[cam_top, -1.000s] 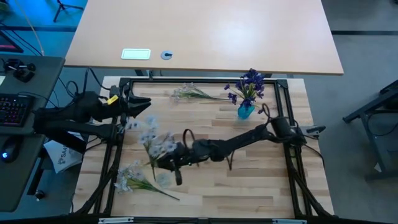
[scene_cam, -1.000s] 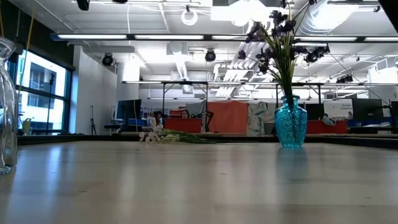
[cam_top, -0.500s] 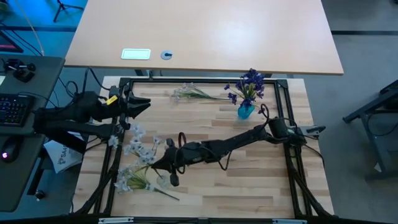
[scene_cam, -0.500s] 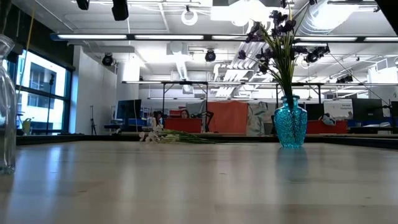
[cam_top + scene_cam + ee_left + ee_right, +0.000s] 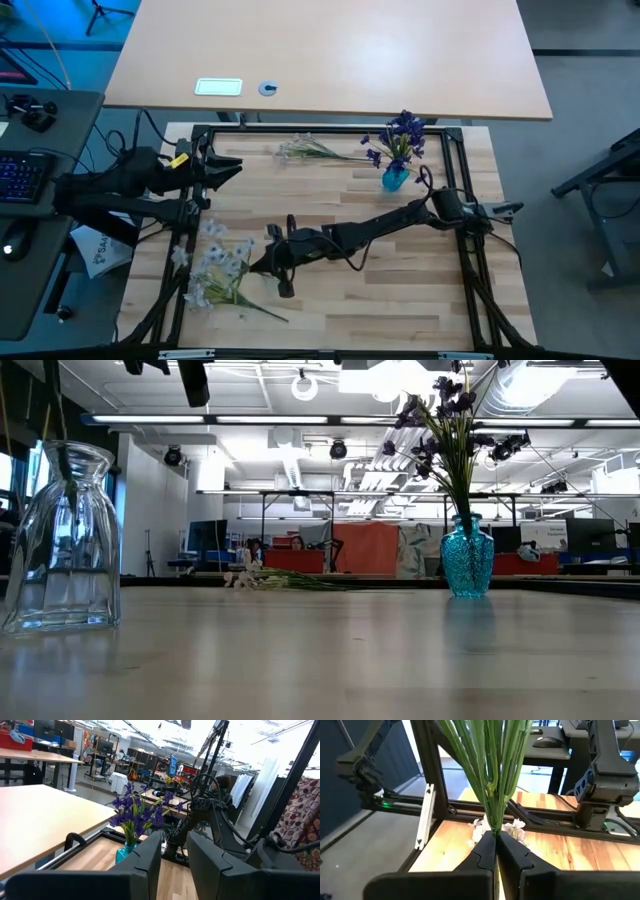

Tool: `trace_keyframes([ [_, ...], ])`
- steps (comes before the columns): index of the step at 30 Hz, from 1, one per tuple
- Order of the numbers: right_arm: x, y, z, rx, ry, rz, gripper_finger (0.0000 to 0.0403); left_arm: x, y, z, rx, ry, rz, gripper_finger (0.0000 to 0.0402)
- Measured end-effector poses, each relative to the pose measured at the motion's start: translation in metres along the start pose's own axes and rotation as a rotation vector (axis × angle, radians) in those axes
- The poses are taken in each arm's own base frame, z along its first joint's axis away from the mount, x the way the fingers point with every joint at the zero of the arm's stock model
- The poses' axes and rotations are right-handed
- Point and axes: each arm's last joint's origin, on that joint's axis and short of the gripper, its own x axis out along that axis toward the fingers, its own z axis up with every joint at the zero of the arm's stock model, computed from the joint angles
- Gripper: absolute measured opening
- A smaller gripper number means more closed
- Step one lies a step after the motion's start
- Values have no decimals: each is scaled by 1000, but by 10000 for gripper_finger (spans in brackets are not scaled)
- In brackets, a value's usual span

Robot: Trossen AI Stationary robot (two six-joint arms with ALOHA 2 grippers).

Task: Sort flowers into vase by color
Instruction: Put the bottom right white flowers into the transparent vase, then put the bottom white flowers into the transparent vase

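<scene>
My right gripper reaches across to the table's left half and is shut on a bunch of pale white-bluish flowers, whose blooms fan out to its left. In the right wrist view the green stems rise from the shut fingertips. A clear glass vase stands on its base near the near edge, with a green stem showing inside it. A blue vase holds the purple flowers upright. One white sprig lies at the far edge, and another lies near left. My left gripper waits open at the left edge. My right gripper pinches several green stems of the white bunch together between its two fingers, low on the stems. The fingers lie across the stems. The bunch is lifted, with its blooms out to the gripper's left. The stems' lower ends are hidden below the fingers.
A black frame runs around the wooden table top. A large tan desk stands beyond the far edge. Bare wood lies in the middle and the near right. The right arm stretches across the table's middle.
The white bunch in my right gripper has swung: its blooms have moved toward the table's near-left corner, over the sprig lying there. In the low view the clear vase has come farther in from the left edge, and a dark part of the arm now shows above it.
</scene>
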Motion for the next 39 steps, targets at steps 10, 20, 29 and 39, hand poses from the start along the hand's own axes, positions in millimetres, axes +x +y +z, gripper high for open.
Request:
trace_keyframes([
  [10, -2, -6, 0, 57, 20, -7, 23, 0, 1, -3, 6, 28, 16, 83],
  [20, -34, -6, 23, 87, 179, -108, 180, -4, 2, -2, 41, 19, 21, 83],
  [29, -62, -6, 28, 35, 391, -97, 294, -11, 3, 2, 53, -15, 42, 83],
  [39, -135, -10, 49, 60, 710, -198, 303, -13, 7, 1, 68, -22, 138, 83],
])
